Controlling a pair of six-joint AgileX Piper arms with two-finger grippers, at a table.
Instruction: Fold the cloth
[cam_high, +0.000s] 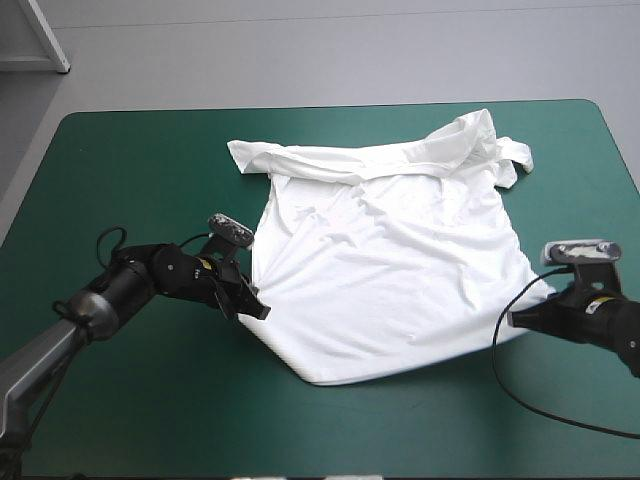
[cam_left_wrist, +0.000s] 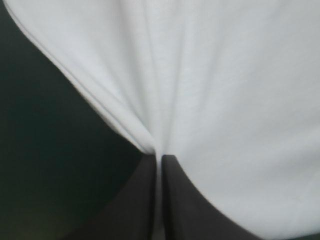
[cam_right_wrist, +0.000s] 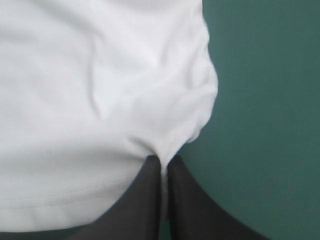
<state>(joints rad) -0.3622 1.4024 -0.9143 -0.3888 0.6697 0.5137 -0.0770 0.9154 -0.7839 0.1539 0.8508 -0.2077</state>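
Left pincer, right pincer both clamp the T-shirt — sleeves visible only overhead

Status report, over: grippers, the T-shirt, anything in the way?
Left gripper shut on the T-shirt, left edge. Right gripper shut on its right edge. T-shirt spread on the teal-green table, far end rumpled, unfolded. Nothing in the way.

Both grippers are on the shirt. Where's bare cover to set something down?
Widest: the teal-green cover left of the T-shirt, past the left gripper toward the far edge. Also a strip between sleeves and far edge, and a band between hem and near edge. Crowded: the right side, where the right gripper pinches the hem near the right edge.
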